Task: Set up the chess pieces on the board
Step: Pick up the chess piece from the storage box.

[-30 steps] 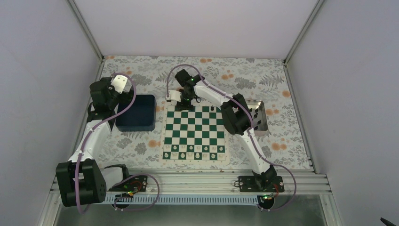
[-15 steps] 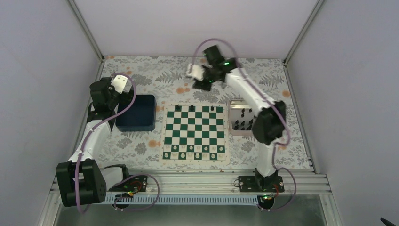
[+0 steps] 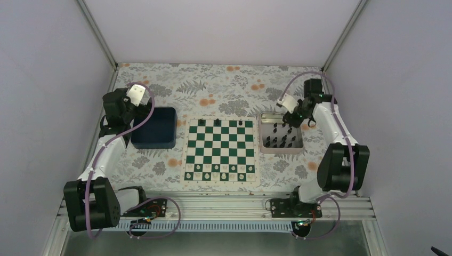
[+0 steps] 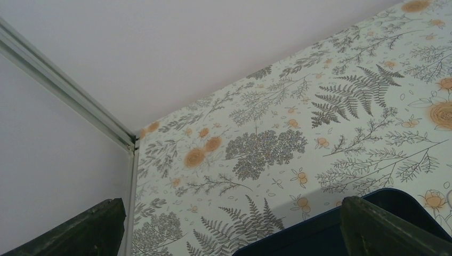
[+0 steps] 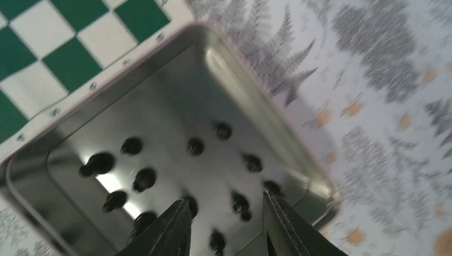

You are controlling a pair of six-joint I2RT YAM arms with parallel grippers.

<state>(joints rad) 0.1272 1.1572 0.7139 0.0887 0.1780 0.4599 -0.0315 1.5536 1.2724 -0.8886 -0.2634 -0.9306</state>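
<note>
The green and white board (image 3: 219, 150) lies mid-table, with three black chess pieces (image 3: 217, 122) on its far row and cream pieces along its near row. Several black pieces (image 3: 280, 137) stand in the silver tray (image 3: 263, 133) to the board's right; they show blurred in the right wrist view (image 5: 144, 178). My right gripper (image 3: 290, 118) hovers over the tray's far right corner, open and empty (image 5: 224, 213). My left gripper (image 3: 143, 111) is open and empty above the far edge of the dark blue bin (image 3: 154, 128), fingers (image 4: 384, 229) wide apart.
The blue bin stands left of the board, and its rim shows in the left wrist view (image 4: 320, 226). Enclosure walls and metal corner posts (image 3: 98, 37) ring the flowered tablecloth. The aluminium rail (image 3: 213, 205) carrying both arm bases runs along the near edge.
My right arm swung from the board's far left corner, leaving a black piece there, out across the back and right to above the tray. The left arm has not moved.
</note>
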